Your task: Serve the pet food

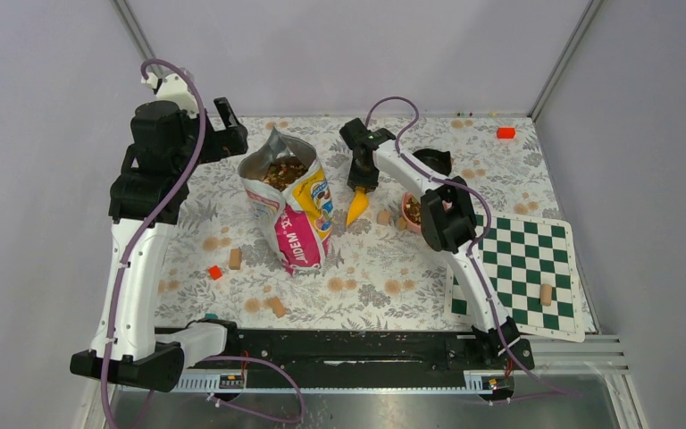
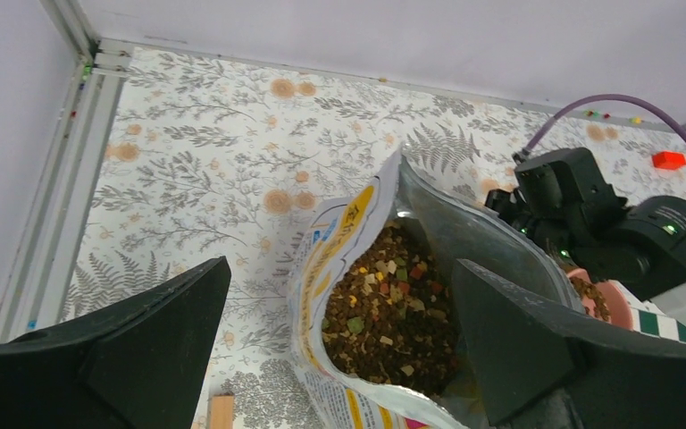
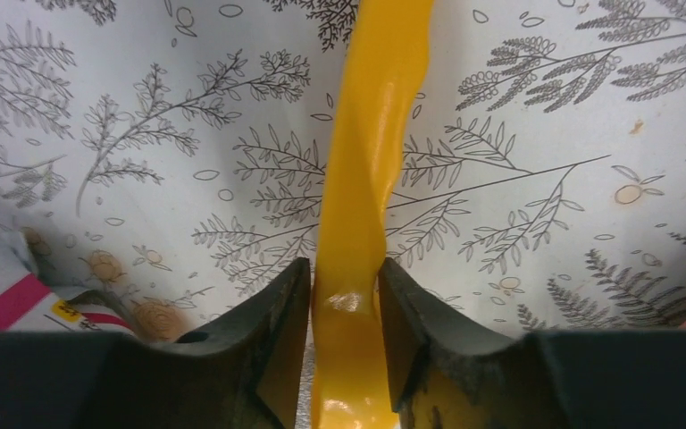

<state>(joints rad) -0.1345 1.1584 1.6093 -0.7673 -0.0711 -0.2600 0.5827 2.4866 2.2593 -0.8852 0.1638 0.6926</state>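
Room to move on the floral table (image 1: 384, 268) behind and left of the bag (image 1: 299, 223), out to the back wall and corner post. Wooden cubes (image 1: 235, 258) scattered in front, chessboard (image 1: 518, 259) at the right edge.

Left gripper (image 2: 339, 268): spread wide, holds nothing, hangs high to the left of the bag's mouth, pet food (image 2: 384, 304) in view between the fingers.

Right gripper (image 3: 344, 277): pinches a yellow utensil (image 3: 371, 134) from both sides, right of the bag, near a pink bowl (image 1: 405, 219).
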